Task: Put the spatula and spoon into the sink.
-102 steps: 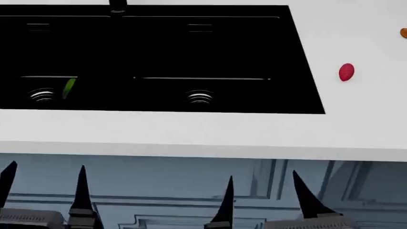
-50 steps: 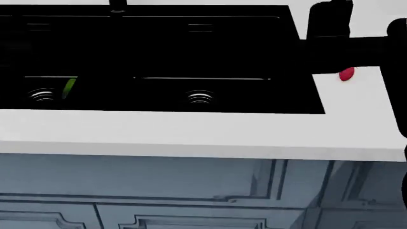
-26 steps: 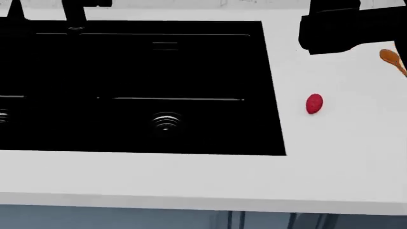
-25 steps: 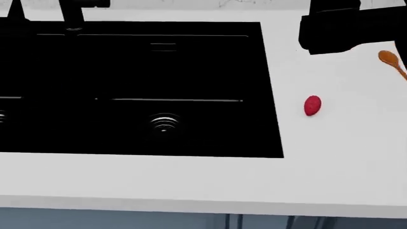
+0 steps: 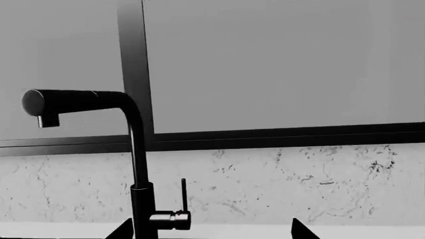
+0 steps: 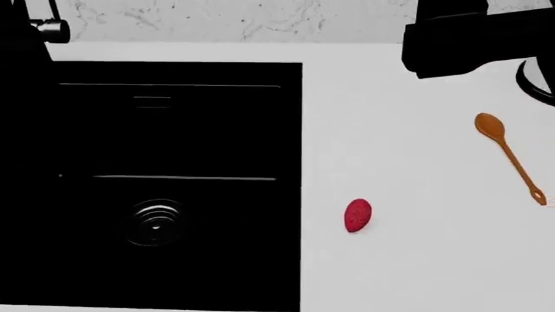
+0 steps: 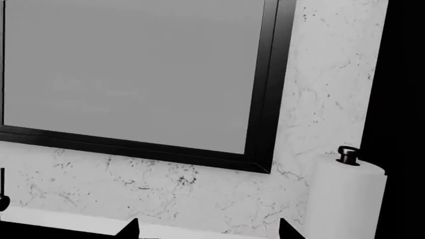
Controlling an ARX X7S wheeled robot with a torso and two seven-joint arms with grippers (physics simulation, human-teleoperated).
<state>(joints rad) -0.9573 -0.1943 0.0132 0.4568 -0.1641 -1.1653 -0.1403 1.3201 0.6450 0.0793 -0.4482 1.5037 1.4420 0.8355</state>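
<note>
Two dark fingertips [image 5: 126, 229] showing wide apart, nothing between, facing tall black faucet [image 5: 136, 164]. Lying well right of glossy black sink [image 6: 173, 195]: orange-brown spoon [image 6: 510, 156], beyond red bumpy lump [image 6: 357, 215]. Facing white paper-towel roll [image 7: 342, 199], right tips likewise spread, holding nothing.

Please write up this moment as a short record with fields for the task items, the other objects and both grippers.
spoon: lies on the white counter, right of the sink, bowl toward the wall
spatula: not in view
sink: black, one basin with a ringed drain shows
faucet: tall, black, at the back wall
red berry-like lump: on the counter between sink and spoon
paper towel roll: upright by the wall
left gripper: open, empty
right gripper: open, empty
</note>
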